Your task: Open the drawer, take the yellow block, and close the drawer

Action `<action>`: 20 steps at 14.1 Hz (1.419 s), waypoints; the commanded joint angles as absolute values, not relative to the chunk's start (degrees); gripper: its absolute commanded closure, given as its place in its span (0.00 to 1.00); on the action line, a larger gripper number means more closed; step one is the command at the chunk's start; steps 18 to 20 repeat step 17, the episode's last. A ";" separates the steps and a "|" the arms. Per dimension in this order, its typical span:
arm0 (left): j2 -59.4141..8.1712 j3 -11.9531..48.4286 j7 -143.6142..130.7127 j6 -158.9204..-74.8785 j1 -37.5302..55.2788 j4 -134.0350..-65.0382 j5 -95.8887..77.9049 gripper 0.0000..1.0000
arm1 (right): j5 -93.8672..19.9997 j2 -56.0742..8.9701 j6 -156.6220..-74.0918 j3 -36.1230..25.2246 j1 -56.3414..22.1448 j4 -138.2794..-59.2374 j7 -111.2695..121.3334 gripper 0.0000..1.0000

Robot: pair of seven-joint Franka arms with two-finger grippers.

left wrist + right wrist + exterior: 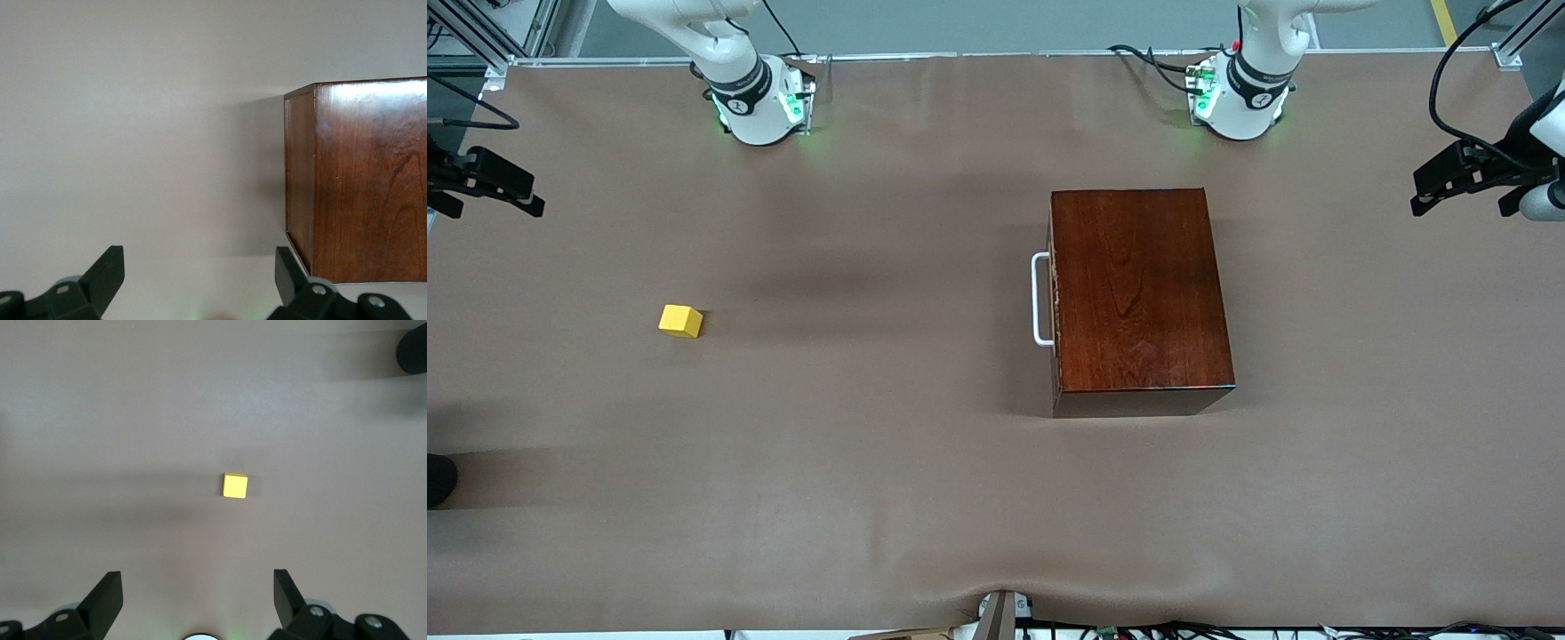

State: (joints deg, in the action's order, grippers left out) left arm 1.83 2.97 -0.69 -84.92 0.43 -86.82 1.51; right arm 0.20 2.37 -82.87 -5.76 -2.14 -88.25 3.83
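The yellow block [680,321] sits out on the bare brown table [889,498], not in the drawer [1055,302], which is shut flush with only its white handle [1040,299] protruding. The right gripper [198,603] hangs spread wide with the block ahead of its fingertips; the left gripper [200,280], equally spread, waits beside the wooden box [1138,293], its corner far below the fingers [290,270]. Open cloth surrounds both.

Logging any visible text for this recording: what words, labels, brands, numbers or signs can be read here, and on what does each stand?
No readable text in any view.
Wooden box, its white handle and the yellow block: no markings.
Small round marks on the arm bases: too small to read.
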 commanded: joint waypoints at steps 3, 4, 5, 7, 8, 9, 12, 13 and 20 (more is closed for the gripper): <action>2.02 3.78 0.44 -83.94 0.00 -86.22 2.29 0.00 | 1.14 2.11 -82.35 -5.19 -1.58 -87.71 3.08 0.00; 1.85 3.78 0.27 -83.94 0.09 -86.22 2.29 0.00 | 1.14 2.11 -82.35 -5.27 -1.50 -87.71 3.08 0.00; 1.67 3.78 0.09 -83.94 0.09 -86.13 2.11 0.00 | 1.14 2.11 -82.35 -5.27 -1.49 -87.71 3.08 0.00; 1.76 3.78 -0.18 -83.85 -0.09 -86.13 1.76 0.00 | 1.14 2.11 -82.35 -5.27 -1.58 -87.71 3.08 0.00; 1.76 3.78 -0.96 -83.85 0.00 -86.05 1.50 0.00 | 1.14 2.11 -82.35 -5.27 -1.50 -87.71 3.08 0.00; 1.76 3.95 -3.58 -83.76 0.17 -86.13 1.41 0.00 | 1.14 2.11 -82.27 -5.27 -1.58 -87.71 3.08 0.00; 1.85 4.04 -7.03 -82.79 0.44 -86.13 0.88 0.00 | 1.14 2.11 -82.27 -5.27 -1.49 -87.71 3.08 0.00; 1.85 4.04 -7.47 -82.79 0.53 -86.13 0.79 0.00 | 1.14 2.11 -82.27 -5.19 -1.49 -87.71 3.08 0.00; 1.76 4.39 -7.65 -82.71 0.53 -86.22 0.70 0.00 | 1.14 2.11 -82.35 -5.19 -1.49 -87.71 3.08 0.00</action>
